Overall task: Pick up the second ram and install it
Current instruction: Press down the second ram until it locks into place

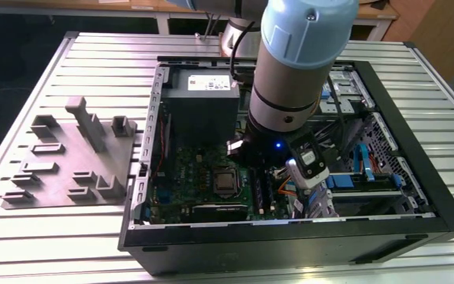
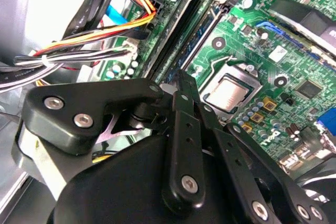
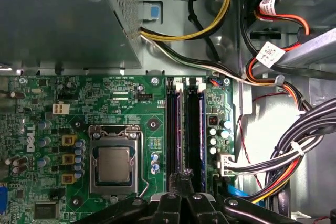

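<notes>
- In the exterior view the arm's big grey-and-blue body hangs inside the open computer case (image 1: pixel 416 171), blocking the gripper (image 1: pixel 260 161) and the memory slots beneath it.
- In both wrist views the black fingers (image 3: pixel 181 195) are pressed together, clenched with no gap, tips just above the slots' near end.
- The second ram (image 3: pixel 195 135) sits in the slot on the green motherboard (image 3: pixel 126 103), alongside a neighbouring stick; whether it is fully latched is hard to make out.
- The second wrist view shows the same slots (image 2: pixel 194 24) running away from the fingertips (image 2: pixel 184 85), with the silver processor (image 2: pixel 231 90) just beside.
- The first wrist view adds the grey power-supply box (image 3: pixel 63 19) and cable bundles (image 3: pixel 294 156) flanking the board.
- The exterior view alone shows the grey fixture plate (image 1: pixel 73 160) on the slatted table (image 1: pixel 38 236), right beside the case.
</notes>
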### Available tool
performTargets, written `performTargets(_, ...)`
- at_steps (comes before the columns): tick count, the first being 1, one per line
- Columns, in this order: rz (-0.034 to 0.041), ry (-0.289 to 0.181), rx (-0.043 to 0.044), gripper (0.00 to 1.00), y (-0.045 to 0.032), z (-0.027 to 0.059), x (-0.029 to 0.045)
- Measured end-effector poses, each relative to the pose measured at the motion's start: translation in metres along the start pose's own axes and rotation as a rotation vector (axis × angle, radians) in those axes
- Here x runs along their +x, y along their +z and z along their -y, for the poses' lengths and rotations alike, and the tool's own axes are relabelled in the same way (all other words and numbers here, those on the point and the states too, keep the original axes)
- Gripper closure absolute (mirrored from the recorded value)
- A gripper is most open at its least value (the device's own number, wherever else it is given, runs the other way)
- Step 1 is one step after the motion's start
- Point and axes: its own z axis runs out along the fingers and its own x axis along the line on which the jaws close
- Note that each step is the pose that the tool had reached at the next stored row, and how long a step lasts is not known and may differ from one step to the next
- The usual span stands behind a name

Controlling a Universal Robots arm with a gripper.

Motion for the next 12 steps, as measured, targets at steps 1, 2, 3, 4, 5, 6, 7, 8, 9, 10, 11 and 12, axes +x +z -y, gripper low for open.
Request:
performTargets(1,0.0000,0.000,0.0000,0.90,0.0000,0.0000,-0.0011)
performTargets(2,0.0000,0.000,-0.0001,0.90,0.0001,0.0000,-0.0023)
performTargets(3,-0.0001,0.000,0.0000,0.90,0.0001,0.0000,-0.0031)
performTargets(4,0.0000,0.000,0.0000,0.90,0.0001,0.0000,-0.0031)
performTargets(5,-0.0001,0.000,0.0001,0.90,0.0000,0.0004,-0.0032)
performTargets(6,-0.0001,0.000,0.0001,0.90,-0.0001,0.0011,-0.0034)
performTargets(7,-0.0001,0.000,0.0001,0.90,-0.0001,0.0020,-0.0035)
performTargets(8,-0.0001,0.000,0.0001,0.90,-0.0002,0.0029,-0.0036)
performTargets(9,0.0000,0.000,0.0000,0.90,-0.0003,0.0041,-0.0036)
performTargets(10,0.0000,0.000,0.0000,0.90,-0.0004,0.0055,-0.0037)
performTargets(11,-0.0001,0.000,0.0001,0.90,-0.0005,0.0072,-0.0038)
performTargets(12,0.0000,0.000,0.0000,0.90,-0.0006,0.0087,-0.0039)
